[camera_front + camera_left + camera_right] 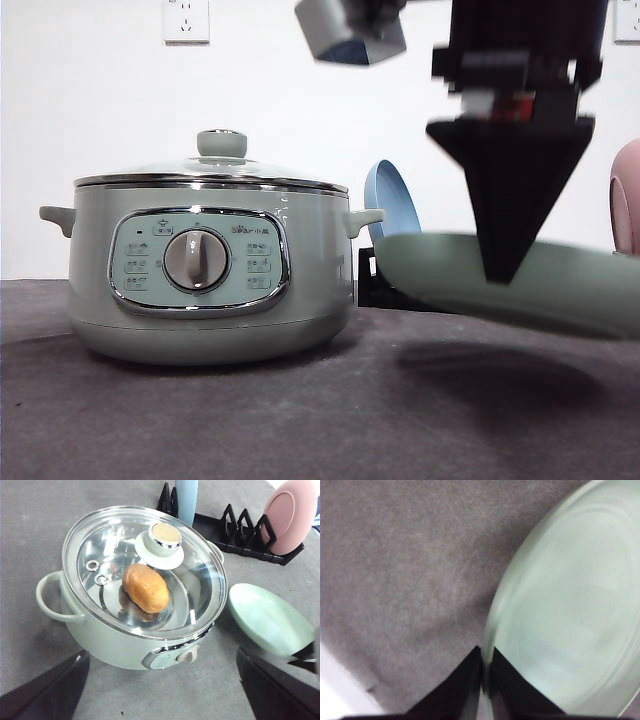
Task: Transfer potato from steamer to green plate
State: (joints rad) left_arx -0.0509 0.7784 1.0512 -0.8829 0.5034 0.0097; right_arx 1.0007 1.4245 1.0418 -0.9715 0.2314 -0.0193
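Note:
The potato lies inside the steamer, seen through its glass lid, which sits on the pot. My left gripper hovers above the steamer, open, its dark fingers wide apart with nothing between them. To the right of the steamer my right gripper is shut on the rim of the green plate. The plate hangs slightly tilted above the table and casts a shadow. In the right wrist view the right gripper pinches the edge of the green plate. The green plate sits right of the pot.
A black dish rack stands behind the steamer, holding an upright blue plate and a pink plate. The grey table stretches in front. A white wall with sockets is at the back.

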